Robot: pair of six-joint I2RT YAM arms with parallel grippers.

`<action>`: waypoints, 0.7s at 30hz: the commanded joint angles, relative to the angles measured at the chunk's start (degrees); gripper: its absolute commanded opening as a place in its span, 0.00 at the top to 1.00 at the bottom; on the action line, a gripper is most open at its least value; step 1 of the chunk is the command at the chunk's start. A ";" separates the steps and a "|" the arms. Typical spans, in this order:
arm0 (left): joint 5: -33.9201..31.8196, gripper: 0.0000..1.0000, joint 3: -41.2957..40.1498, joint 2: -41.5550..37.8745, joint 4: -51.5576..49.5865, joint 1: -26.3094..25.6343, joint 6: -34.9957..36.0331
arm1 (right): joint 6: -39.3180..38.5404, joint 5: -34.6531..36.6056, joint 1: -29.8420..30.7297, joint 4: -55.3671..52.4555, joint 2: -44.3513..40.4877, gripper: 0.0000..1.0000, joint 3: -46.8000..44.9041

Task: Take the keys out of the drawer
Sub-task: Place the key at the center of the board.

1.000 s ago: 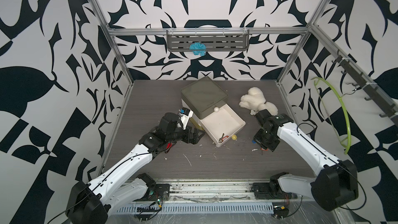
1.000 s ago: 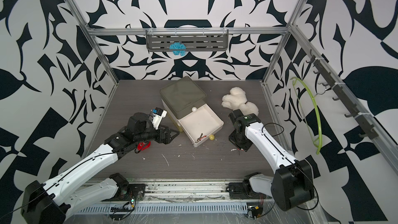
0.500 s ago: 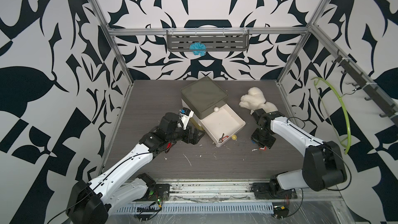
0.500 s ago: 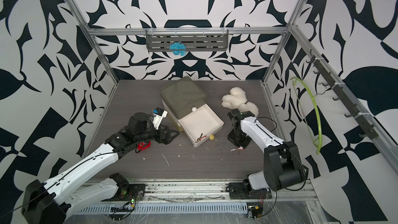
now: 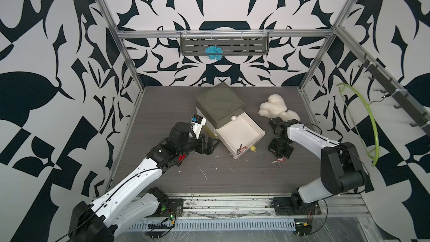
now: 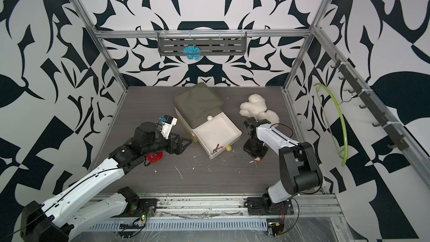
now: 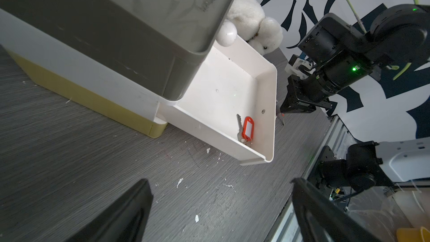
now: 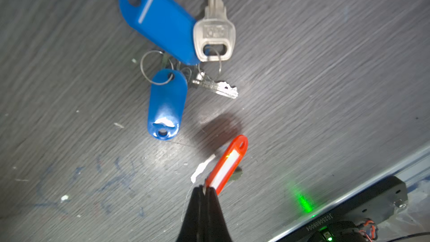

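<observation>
Black right fingers (image 8: 197, 213) are pressed together on one end of a red tag (image 8: 226, 162), which sticks out from their tips over the grey wood-grain bench (image 8: 325, 89). Whether its far end touches the surface I cannot tell. Just beyond it, flat on the bench and outside the drawer, lie the blue-tagged keys (image 8: 166, 103). They are two blue tags, a large silver key (image 8: 215, 36) and a smaller one, joined by thin wire rings. In both top views these fingers point down at the bench to the right of the white drawer (image 5: 239, 131), near its front corner.

Across the bench, the left fingers (image 7: 121, 215) are spread wide with nothing between them. They sit low beside the left side of the cabinet (image 5: 220, 103).

That cabinet has a grey lid and a yellow bottom tier, and the drawer is pulled well out of it. A second red-tagged key (image 7: 247, 128) lies flat on the drawer floor, close to the front wall.

A small yellow ball (image 5: 253, 148) sits on the bench just outside that wall. A white plush toy (image 5: 272, 108) lies behind the right arm, and a red toy (image 6: 155, 157) shows under the left arm.
</observation>
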 commanded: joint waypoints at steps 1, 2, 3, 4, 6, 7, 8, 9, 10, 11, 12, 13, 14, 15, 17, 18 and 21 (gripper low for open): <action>-0.63 0.01 -0.83 -0.55 -0.93 -0.13 -1.26 | -1.43 1.11 -0.20 -0.04 -0.20 1.00 1.24; -0.63 0.01 -0.83 -0.49 -0.84 -0.12 -1.50 | -1.61 1.08 -0.23 0.01 -0.27 1.00 1.17; -0.65 0.01 -0.82 -0.48 -0.76 -0.13 -1.71 | -1.73 1.08 -0.22 0.01 -0.32 1.00 1.15; -0.73 0.01 -0.79 -0.49 -0.55 -0.16 -1.88 | -1.94 1.08 -0.26 0.07 -0.52 1.00 1.14; -1.01 0.01 -0.69 -0.42 -0.34 -0.15 -2.06 | -2.21 1.08 -0.33 0.05 -0.97 0.98 1.02; -1.10 0.01 -0.54 -0.40 -0.31 -0.12 -2.08 | -2.36 0.88 -0.31 0.17 -1.22 0.96 0.97; -1.21 0.01 -0.40 -0.25 -0.23 -0.15 -2.08 | -2.40 0.74 -0.32 0.14 -1.43 0.93 0.82; -1.17 0.01 -0.21 -0.16 -0.19 -0.12 -2.08 | -2.36 0.56 -0.29 0.17 -1.75 0.89 0.69; -1.07 0.01 -0.09 0.03 -0.14 -0.13 -2.17 | -2.38 0.39 -0.32 0.18 -1.99 0.87 0.47; -1.09 0.01 0.06 0.17 -0.23 -0.14 -2.22 | -2.40 0.23 -0.33 0.18 -2.24 0.84 0.32; -1.07 0.01 0.23 0.19 -0.15 -0.14 -2.33 | -2.35 0.13 -0.31 0.18 -2.58 0.82 0.14; -1.12 0.01 0.21 0.28 -0.14 -0.18 -2.51 | -2.32 -0.05 -0.28 0.17 -2.83 0.79 0.05; -1.12 0.01 0.28 0.30 -0.06 -0.13 -2.65 | -2.32 -0.13 -0.31 0.18 -3.16 0.78 -0.04; -1.13 0.01 0.24 0.25 0.01 -0.17 -2.70 | -2.32 -0.23 -0.33 0.05 -3.55 0.75 -0.12; -1.26 0.01 0.25 0.12 -0.05 -0.16 -2.79 | -2.14 -0.40 -0.30 -0.61 -4.51 0.71 0.13; -1.30 0.01 0.35 -0.05 -0.05 -0.12 -2.72 | -2.05 -0.49 -0.36 -1.09 -5.15 0.69 0.41; -2.35 0.01 0.70 -0.96 -0.39 -0.13 -2.57 | -1.66 -0.84 -0.42 -3.06 -7.84 0.65 1.78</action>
